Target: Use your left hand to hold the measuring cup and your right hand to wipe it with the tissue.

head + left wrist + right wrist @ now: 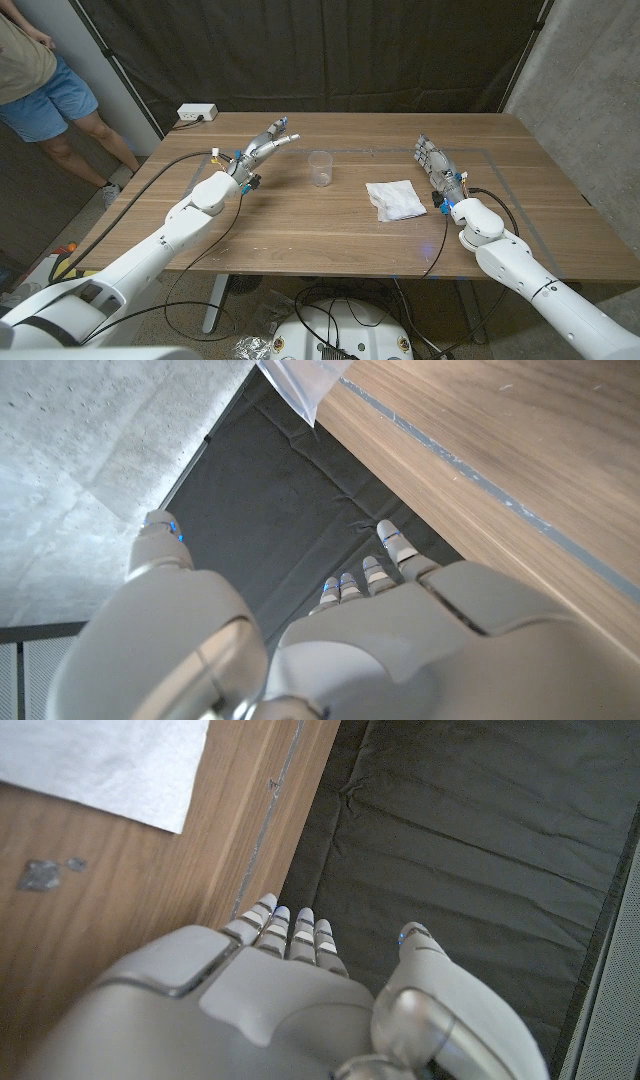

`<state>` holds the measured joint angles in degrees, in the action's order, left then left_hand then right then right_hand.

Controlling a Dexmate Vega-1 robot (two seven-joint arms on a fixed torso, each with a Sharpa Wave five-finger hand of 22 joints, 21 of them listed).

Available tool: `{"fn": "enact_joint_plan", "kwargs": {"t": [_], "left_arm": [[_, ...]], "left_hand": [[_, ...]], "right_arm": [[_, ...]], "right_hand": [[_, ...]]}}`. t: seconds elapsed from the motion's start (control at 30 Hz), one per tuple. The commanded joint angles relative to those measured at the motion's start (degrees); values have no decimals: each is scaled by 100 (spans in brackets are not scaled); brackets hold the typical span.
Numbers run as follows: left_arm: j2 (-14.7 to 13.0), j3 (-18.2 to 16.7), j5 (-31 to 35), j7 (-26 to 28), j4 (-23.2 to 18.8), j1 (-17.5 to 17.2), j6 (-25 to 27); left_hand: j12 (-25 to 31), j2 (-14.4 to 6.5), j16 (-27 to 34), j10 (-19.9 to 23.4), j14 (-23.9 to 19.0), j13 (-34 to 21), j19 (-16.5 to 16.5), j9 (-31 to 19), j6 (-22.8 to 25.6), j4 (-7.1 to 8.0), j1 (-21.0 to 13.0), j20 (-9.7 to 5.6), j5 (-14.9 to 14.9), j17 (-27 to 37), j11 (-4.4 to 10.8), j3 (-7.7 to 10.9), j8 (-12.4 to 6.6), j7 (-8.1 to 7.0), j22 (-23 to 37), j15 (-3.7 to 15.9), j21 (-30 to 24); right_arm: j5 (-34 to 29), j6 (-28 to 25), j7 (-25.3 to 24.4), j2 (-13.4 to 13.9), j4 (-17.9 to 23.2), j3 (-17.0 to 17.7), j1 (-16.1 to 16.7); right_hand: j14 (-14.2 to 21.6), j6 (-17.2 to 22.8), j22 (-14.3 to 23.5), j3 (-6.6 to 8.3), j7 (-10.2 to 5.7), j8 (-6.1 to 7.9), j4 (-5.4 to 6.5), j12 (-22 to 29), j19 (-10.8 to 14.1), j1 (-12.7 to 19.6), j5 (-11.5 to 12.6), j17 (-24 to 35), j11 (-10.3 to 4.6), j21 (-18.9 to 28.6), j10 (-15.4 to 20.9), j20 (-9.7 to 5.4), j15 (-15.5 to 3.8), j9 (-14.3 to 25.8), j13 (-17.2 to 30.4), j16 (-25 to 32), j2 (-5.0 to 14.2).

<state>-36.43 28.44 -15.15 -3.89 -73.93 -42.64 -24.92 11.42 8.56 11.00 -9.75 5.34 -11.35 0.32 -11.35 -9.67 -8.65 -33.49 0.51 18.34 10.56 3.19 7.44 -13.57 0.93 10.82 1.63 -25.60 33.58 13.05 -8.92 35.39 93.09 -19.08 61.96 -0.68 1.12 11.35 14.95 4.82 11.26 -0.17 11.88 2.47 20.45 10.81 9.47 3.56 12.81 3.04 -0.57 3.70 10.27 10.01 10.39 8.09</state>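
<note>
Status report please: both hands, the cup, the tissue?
Left hand open, beside measuring cup, not touching. Right hand open, right of tissue. Nothing between.

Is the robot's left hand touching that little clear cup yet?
Apart. The head view shows bare table between the left hand and the measuring cup.
</note>
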Motion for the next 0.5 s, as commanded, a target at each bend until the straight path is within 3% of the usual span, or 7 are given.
{"fn": "enact_joint_plan", "kwargs": {"t": [0.03, 0.07, 0.17, 0.2, 0.23, 0.33, 0.5], "left_arm": [[-222, 225, 616, -85, -184, 174, 34], [-237, 239, 688, -55, -212, 179, 49], [-263, 276, 826, -23, -277, 202, 105], [-274, 294, 886, -17, -293, 218, 120], [-292, 311, 956, -1, -324, 228, 145], [-344, 355, 1128, 19, -418, 257, 237], [-420, 434, 1343, -26, -537, 318, 382]], "left_hand": [[-16, -6, -19, -187, 75, -21, -49, -21, -569, -33, -134, 59, 56, 20, -56, -13, 60, -32, 33, -63, 20], [-18, -14, -19, -208, 79, -23, -56, -23, -572, -34, -157, 60, 63, 21, -65, -13, 62, -26, 35, -63, 24], [8, -48, -8, -221, 83, -41, -96, -39, -535, -35, -284, 73, 99, 32, 131, -19, 48, -73, 46, -70, 48], [30, -51, 6, -181, 50, -45, -89, -42, -510, -34, -305, 78, 105, 34, 108, -23, 38, -81, 48, -92, 47], [35, -54, 19, -188, 22, -53, -103, -49, -505, -34, -345, 92, 116, 39, 185, -29, 34, -106, 51, -93, 55], [22, -56, 23, -254, 15, -65, -140, -60, -525, -33, -408, 141, 134, 47, 210, -44, 38, -159, 55, -105, 75], [14, -54, -14, -387, 155, -96, -294, -88, -729, -26, -555, 181, 180, 66, 98, -88, 105, -142, 65, -183, 149]], "right_arm": [[-41, 82, -121, -5, 152, 37, 198], [-45, 88, -129, -7, 158, 40, 208], [-50, 112, -145, -10, 176, 53, 242], [-50, 118, -149, -9, 184, 59, 254], [-55, 124, -154, -6, 191, 63, 265], [-55, 143, -170, -13, 196, 79, 285], [-42, 166, -149, -32, 171, 84, 280]], "right_hand": [[48, 45, 10, 4, 10, -4, -33, 7, 23, 58, 5, 34, 23, 26, 22, 13, -8, 20, 25, 0, -13], [48, 46, 10, 4, 12, -4, -34, 6, 23, 58, 4, 34, 19, 26, 20, 13, -8, 20, 25, -1, -13], [48, 50, 11, 1, 17, -6, -37, 4, 23, 55, 3, 35, 22, 26, 22, 14, -7, 20, 25, -2, -13], [48, 51, 12, -2, 17, -8, -39, 1, 21, 51, 3, 35, 26, 25, 21, 19, -2, 21, 25, -2, -14], [52, 53, 12, -3, 31, -9, -41, 2, 30, 50, 2, 36, 37, 28, 26, 31, 12, 21, 25, -1, -14], [51, 54, 13, -7, 30, -14, -46, -2, 29, 45, 1, 36, 38, 28, 28, 30, 3, 21, 25, -2, -14], [50, 54, 15, -12, 21, -20, -52, -10, 24, 38, -1, 37, 20, 25, 21, 14, -10, 22, 26, -4, -12]]}}
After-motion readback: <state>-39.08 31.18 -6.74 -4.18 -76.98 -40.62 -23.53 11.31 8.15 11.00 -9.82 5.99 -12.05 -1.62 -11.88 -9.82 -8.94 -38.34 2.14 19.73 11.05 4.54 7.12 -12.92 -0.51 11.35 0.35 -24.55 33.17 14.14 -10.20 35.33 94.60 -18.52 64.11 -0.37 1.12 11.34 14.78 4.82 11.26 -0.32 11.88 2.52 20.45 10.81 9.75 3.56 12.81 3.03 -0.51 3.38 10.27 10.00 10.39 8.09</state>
